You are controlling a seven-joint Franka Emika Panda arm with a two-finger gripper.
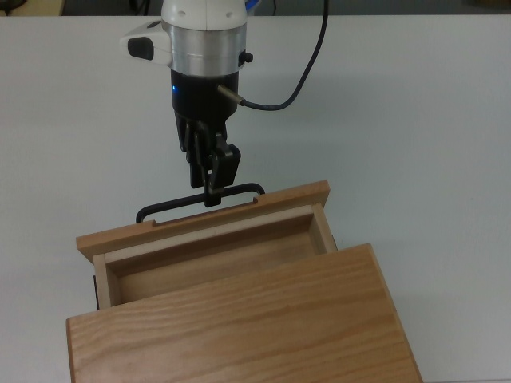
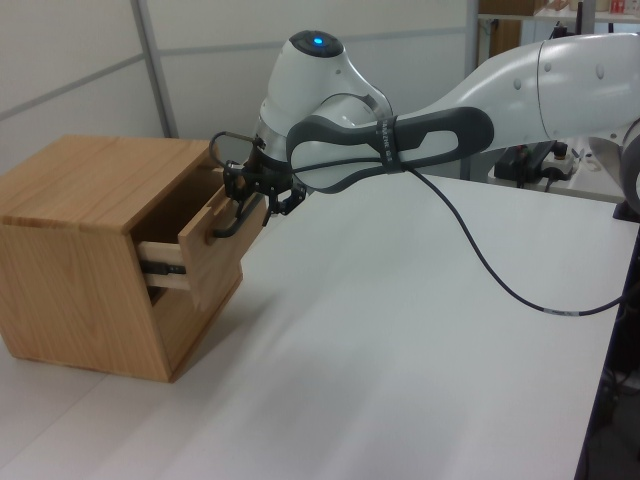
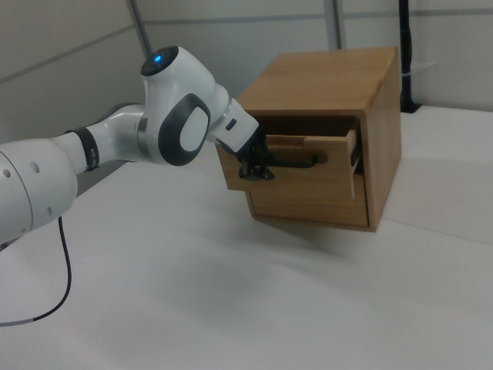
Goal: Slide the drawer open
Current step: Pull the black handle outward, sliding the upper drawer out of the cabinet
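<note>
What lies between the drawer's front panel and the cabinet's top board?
In the top view, only the drawer's open, empty wooden interior lies there; the hand is at the handle beyond the panel.

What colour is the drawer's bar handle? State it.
Black, clearest in the top view: the handle on the drawer.

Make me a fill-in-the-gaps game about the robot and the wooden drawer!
1. The drawer is partly ____.
2. The handle on the drawer front is the colour ____.
3. The gripper is at the drawer's ____.
4. Inside, the part of the drawer that shows is ____.

Missing words: open; black; handle; empty
</note>
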